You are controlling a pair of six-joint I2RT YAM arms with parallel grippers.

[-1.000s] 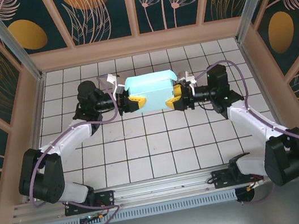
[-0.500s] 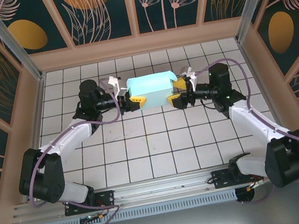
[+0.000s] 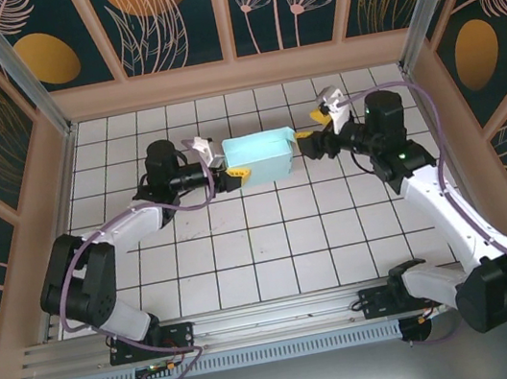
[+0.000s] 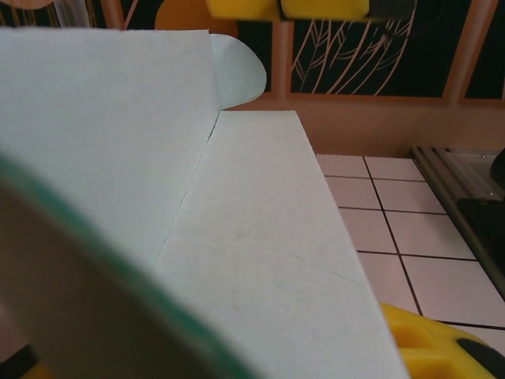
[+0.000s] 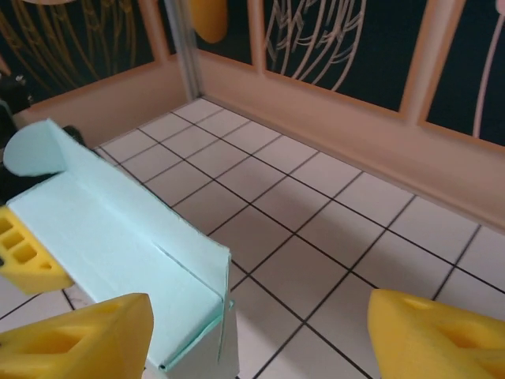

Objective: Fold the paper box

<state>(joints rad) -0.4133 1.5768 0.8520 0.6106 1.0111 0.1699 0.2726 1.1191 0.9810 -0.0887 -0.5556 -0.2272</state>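
In the left wrist view the paper box (image 4: 260, 260) blurs at lower left, cut by both edges.

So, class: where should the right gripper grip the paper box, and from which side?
The free right end wall of the paper box, approached from the right: the left gripper holds its left end, and that thin upright edge faces the open right gripper.

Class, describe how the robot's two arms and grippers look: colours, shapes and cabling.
The left arm and right arm both have smooth white tubular links between bulky black joint housings. A thin purple cable loops loosely along each. The left gripper and right gripper carry chunky yellow finger pads with moulded recesses.
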